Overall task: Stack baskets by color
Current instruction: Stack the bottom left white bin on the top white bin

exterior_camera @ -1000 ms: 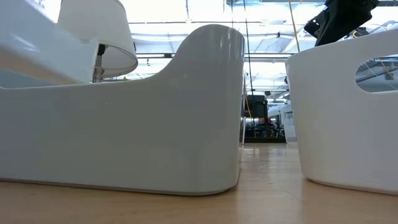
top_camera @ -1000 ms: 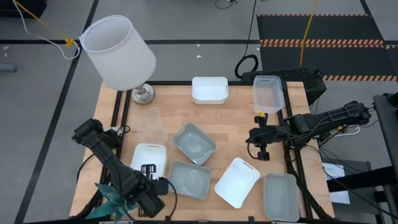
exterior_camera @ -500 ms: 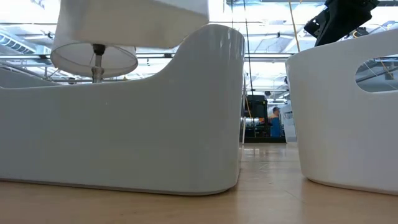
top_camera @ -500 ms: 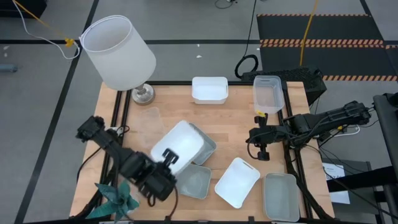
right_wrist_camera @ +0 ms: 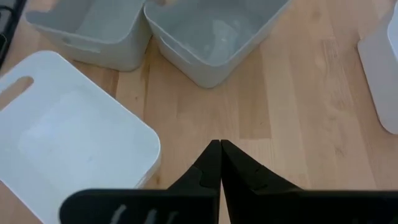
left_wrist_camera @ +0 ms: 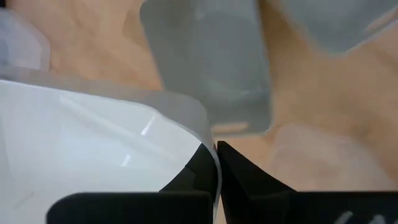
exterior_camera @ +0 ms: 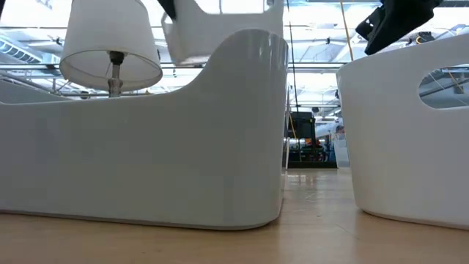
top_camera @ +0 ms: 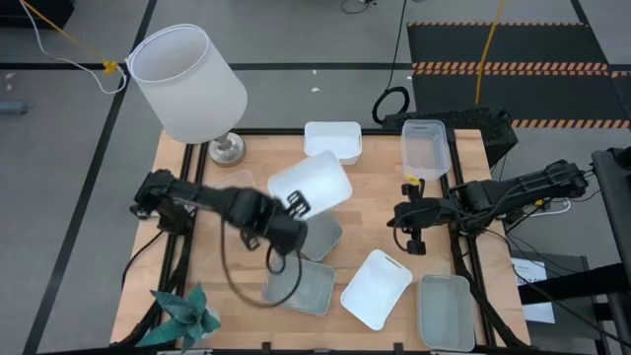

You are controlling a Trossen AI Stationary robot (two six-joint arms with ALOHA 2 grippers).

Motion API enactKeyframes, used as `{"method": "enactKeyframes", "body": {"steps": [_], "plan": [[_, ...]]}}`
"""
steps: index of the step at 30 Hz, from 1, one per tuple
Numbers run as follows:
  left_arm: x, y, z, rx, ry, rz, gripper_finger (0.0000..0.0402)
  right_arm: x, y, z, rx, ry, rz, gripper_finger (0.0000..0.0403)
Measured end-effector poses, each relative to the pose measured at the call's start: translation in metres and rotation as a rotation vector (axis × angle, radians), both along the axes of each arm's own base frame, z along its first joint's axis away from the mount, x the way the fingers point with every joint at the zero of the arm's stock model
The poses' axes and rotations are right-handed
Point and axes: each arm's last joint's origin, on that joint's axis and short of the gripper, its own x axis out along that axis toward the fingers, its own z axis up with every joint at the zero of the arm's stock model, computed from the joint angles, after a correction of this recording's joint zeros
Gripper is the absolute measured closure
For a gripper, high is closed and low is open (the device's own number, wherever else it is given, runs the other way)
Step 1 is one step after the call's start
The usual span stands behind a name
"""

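left hand [top_camera: 293,207] pinched shut on rim of an opaque white rectangular plastic basket [top_camera: 311,185], held up, tilted, nothing in it, over worktop [top_camera: 380,202] centre, just above an opaque grey basket [top_camera: 320,235]. another white basket [top_camera: 332,141] at far edge, empty. right hand [top_camera: 411,219] closed w/ nothing in it, hovering at right side near clear basket [top_camera: 425,148].
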Motion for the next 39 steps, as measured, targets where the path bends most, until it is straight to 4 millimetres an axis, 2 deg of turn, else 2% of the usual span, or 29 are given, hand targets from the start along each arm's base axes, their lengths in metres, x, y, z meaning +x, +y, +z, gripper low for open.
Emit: {"method": "enactKeyframes", "body": {"steps": [3, 7, 11, 16, 23, 31, 35, 39], "plan": [[0.006, 0.023, 0.0, 0.029, 0.02, -0.033, 0.0393, 0.003, 0.001, 0.002, 0.006, -0.037, 0.001, 0.0403], [0.012, 0.045, 0.001, 0.019, 0.012, -0.025, 0.0398, 0.014, 0.002, 0.012, -0.056, -0.191, 0.001, 0.0403], [0.02, 0.056, -0.007, -0.003, -0.008, -0.066, 0.0393, 0.032, 0.008, 0.015, -0.199, -0.291, 0.036, 0.0403], [0.03, 0.064, -0.016, 0.001, -0.051, -0.111, 0.0397, 0.058, 0.018, 0.006, -0.394, -0.321, 0.055, 0.0389], [0.039, 0.065, -0.031, 0.015, -0.102, -0.128, 0.0392, 0.095, 0.027, 0.003, -0.565, -0.284, 0.004, 0.032], [0.04, 0.059, -0.055, 0.058, -0.069, -0.118, 0.0389, 0.112, 0.03, -0.016, -0.742, -0.181, -0.033, 0.024], [0.041, 0.052, -0.062, 0.089, -0.075, -0.14, 0.0394, 0.116, 0.028, -0.022, -0.762, -0.15, -0.031, 0.0224], [0.042, 0.047, -0.062, 0.098, -0.086, -0.152, 0.0395, 0.119, 0.026, -0.028, -0.783, -0.12, -0.016, 0.0233]]}}
